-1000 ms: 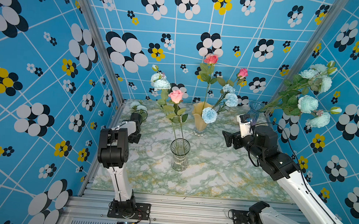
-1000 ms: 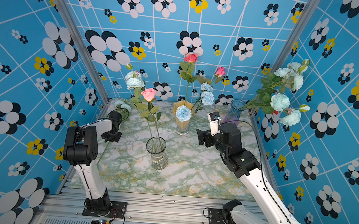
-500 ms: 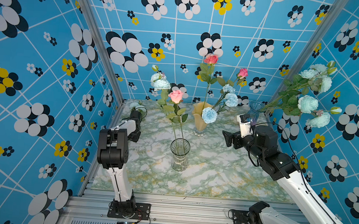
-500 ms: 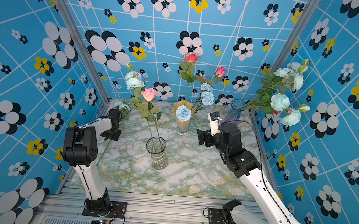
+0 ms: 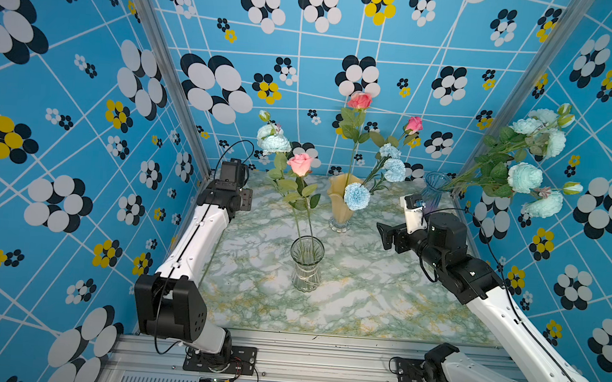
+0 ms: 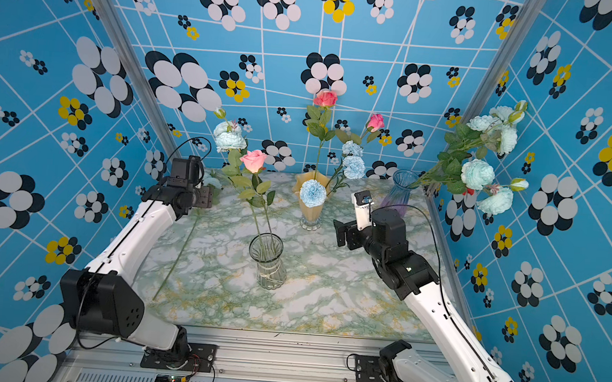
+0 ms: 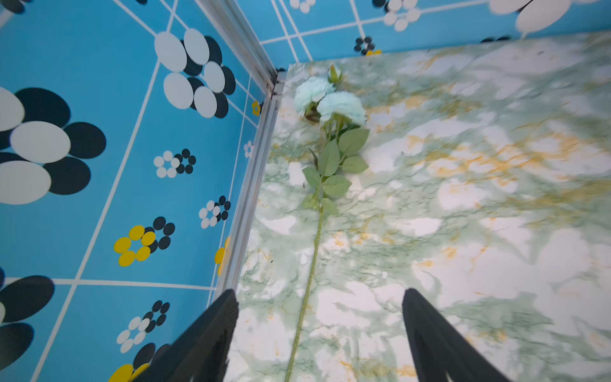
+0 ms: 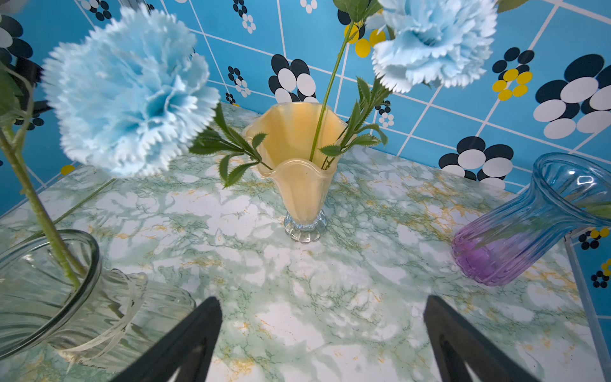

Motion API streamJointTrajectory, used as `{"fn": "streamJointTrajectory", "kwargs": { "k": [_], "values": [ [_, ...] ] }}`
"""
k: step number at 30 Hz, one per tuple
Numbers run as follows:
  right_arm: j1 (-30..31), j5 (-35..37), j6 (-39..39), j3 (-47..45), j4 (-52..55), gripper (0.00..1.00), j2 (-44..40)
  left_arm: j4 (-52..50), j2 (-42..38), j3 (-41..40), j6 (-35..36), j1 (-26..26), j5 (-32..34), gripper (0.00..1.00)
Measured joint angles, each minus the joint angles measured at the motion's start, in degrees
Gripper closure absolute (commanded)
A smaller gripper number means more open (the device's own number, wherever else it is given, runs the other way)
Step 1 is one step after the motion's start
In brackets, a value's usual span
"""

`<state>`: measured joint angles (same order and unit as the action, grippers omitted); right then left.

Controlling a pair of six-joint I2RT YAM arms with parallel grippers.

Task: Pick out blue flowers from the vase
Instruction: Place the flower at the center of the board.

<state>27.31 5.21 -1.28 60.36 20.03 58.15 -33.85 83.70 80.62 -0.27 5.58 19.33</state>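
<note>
My left gripper (image 7: 320,292) hangs open over a pale blue flower spray (image 7: 342,106) that lies flat on the table by the left wall, its stem (image 6: 178,256) running free between the jaws. My right gripper (image 5: 384,236) is open and empty, facing the yellow vase (image 8: 299,185), which holds blue carnations (image 8: 132,99) and two red roses. The clear vase (image 5: 306,264) holds a pink rose (image 5: 300,164) and a blue spray (image 5: 273,141). A big blue spray (image 5: 524,177) leans out of the blue-purple vase (image 5: 433,188).
The marble-patterned table (image 5: 363,299) is boxed in by blue patterned walls on three sides. The clear vase (image 8: 49,287) stands close to the right gripper's left side. The blue-purple vase (image 8: 529,228) sits in the far right corner.
My left gripper has opened and let go of the blue spray, which now rests on the table by the left wall. The left wrist has risen a lot. The right arm has not moved.
</note>
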Motion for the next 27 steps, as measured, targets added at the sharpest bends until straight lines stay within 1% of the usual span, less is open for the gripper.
{"fn": "streamJointTrajectory", "kwargs": {
  "k": [3,4,5,7,11,14,17,19,21,23,24,27],
  "values": [
    [0.0,0.0,0.0,0.0,-0.3,0.03,0.4,1.8,-6.4,-2.6,-3.2,3.5,-0.6,0.18],
    [0.0,0.2,0.0,0.0,-0.3,0.03,0.6,3.0,-9.8,-5.0,-4.7,5.0,-1.0,0.17],
    [0.0,0.3,0.0,-0.1,-0.5,0.03,0.8,4.3,-13.0,-7.6,-6.0,6.2,-1.4,0.14],
    [0.0,0.3,0.0,-0.7,-1.2,0.03,0.8,7.2,-19.6,-13.7,-8.8,7.5,-2.3,0.14],
    [0.0,0.2,0.0,-1.6,-1.7,0.05,1.3,12.5,-31.6,-26.8,-14.4,7.6,-3.1,0.14],
    [0.0,-0.2,0.2,-1.6,-2.4,0.09,2.2,14.9,-40.2,-35.8,-18.1,7.6,-4.1,0.15],
    [0.0,-1.0,0.4,-1.4,-2.2,0.11,3.5,18.2,-49.7,-43.7,-21.8,7.6,-6.0,0.17],
    [0.0,-1.0,0.4,-0.8,-1.1,0.12,4.4,19.7,-55.2,-47.5,-23.6,7.6,-7.4,0.17],
    [0.0,-1.1,0.6,-0.3,0.0,0.16,4.7,20.7,-58.3,-49.6,-24.7,7.6,-8.6,0.17],
    [0.0,-2.5,1.7,0.6,1.7,0.24,4.7,22.5,-59.8,-51.4,-25.1,7.6,-10.1,0.17],
    [0.0,-3.6,2.3,1.1,2.5,0.27,4.7,23.4,-60.2,-52.2,-25.2,7.6,-10.8,0.17],
    [1.3,-8.5,5.0,3.8,5.4,0.31,4.7,26.6,-60.1,-55.5,-25.7,7.7,-13.6,0.17]
  ]
}}
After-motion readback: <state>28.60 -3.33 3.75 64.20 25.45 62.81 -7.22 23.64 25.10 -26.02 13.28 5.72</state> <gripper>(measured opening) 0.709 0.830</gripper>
